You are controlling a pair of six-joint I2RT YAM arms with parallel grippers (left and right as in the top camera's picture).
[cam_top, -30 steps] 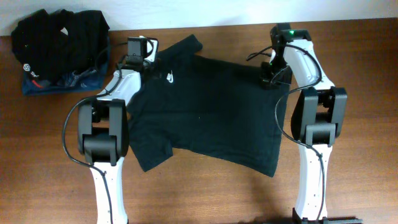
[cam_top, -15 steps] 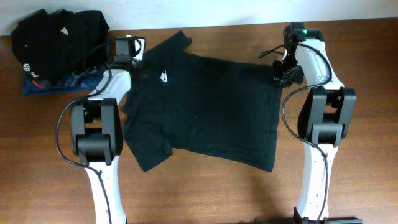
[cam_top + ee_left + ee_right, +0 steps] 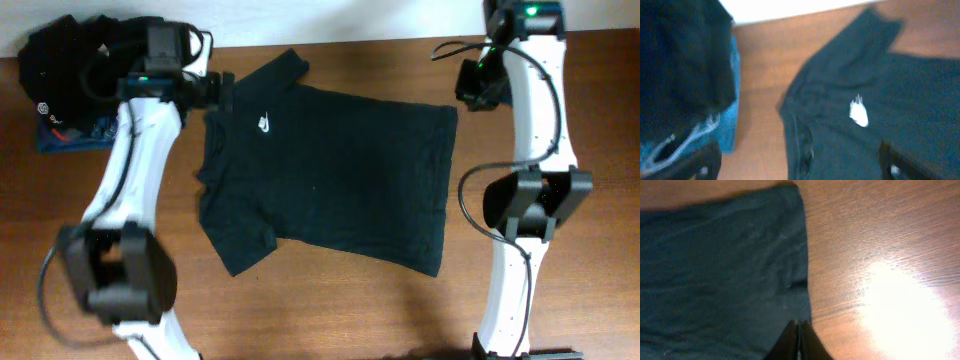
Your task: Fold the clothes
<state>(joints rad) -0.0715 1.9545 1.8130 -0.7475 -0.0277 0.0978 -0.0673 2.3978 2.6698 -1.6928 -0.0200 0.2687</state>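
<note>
The clothes (image 3: 340, 170) are one black shirt with a small white chest logo (image 3: 264, 124), lying spread flat on the wooden table (image 3: 560, 290). My left gripper (image 3: 220, 92) hovers open over the shirt's collar and left shoulder. In the left wrist view its fingers (image 3: 892, 162) stand wide apart at the bottom corners, with the collar (image 3: 800, 145) between and below them and nothing gripped. My right gripper (image 3: 476, 90) is shut just past the shirt's far right corner. In the right wrist view its gripper (image 3: 799, 330) sits above the shirt's edge (image 3: 802, 255), and no fabric shows between the fingers.
A pile lies at the table's far left corner: a black ribbed garment (image 3: 70, 55) with a round white logo on top of a blue garment (image 3: 95, 135). The pile is just left of my left gripper, and the blue garment (image 3: 725, 120) shows in the left wrist view. Bright glare marks the wood (image 3: 905, 305).
My left gripper has opened, let go of the shirt's shoulder and moved back and left. My right arm has moved farther back and right. The shirt's far edge now lies flatter.
</note>
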